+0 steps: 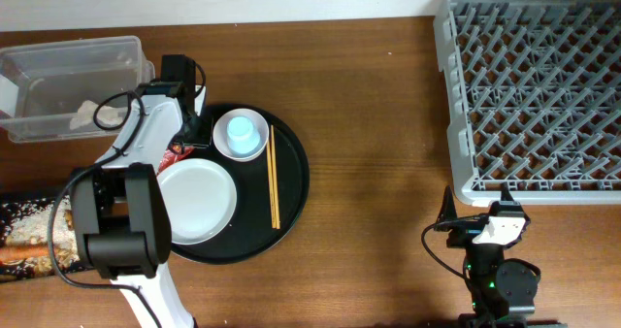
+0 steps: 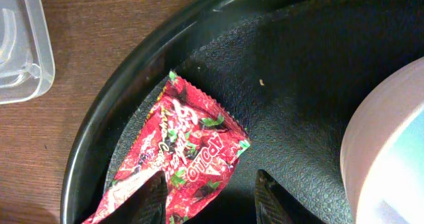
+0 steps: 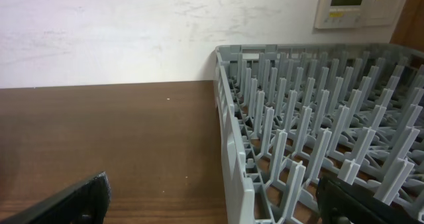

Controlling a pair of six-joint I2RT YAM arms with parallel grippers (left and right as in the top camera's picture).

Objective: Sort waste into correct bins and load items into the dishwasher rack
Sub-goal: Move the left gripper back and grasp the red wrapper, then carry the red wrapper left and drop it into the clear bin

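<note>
The red snack wrapper [image 2: 189, 144] lies on the left inner edge of the large round black tray [image 2: 112, 98], and also shows in the overhead view [image 1: 175, 156]. My left gripper [image 2: 211, 201] is open, its fingers straddling the wrapper's lower end. The small white bowl [image 1: 240, 134] holds the light blue cup [image 1: 240, 131]. The white plate [image 1: 194, 200] and two chopsticks [image 1: 273, 178] lie on the round tray. A crumpled tissue [image 1: 97, 114] lies in the clear tub [image 1: 68, 51]. My right gripper [image 3: 215, 207] is open and empty at the grey rack's [image 3: 298, 138] front left corner.
The flat black tray [image 1: 24, 221] with pale rice scraps sits at the lower left, partly behind my left arm. The rack [image 1: 534, 85] fills the upper right. Bare wooden table [image 1: 378, 173] lies between the round tray and the rack. The bowl's rim [image 2: 384, 144] is close right of my left gripper.
</note>
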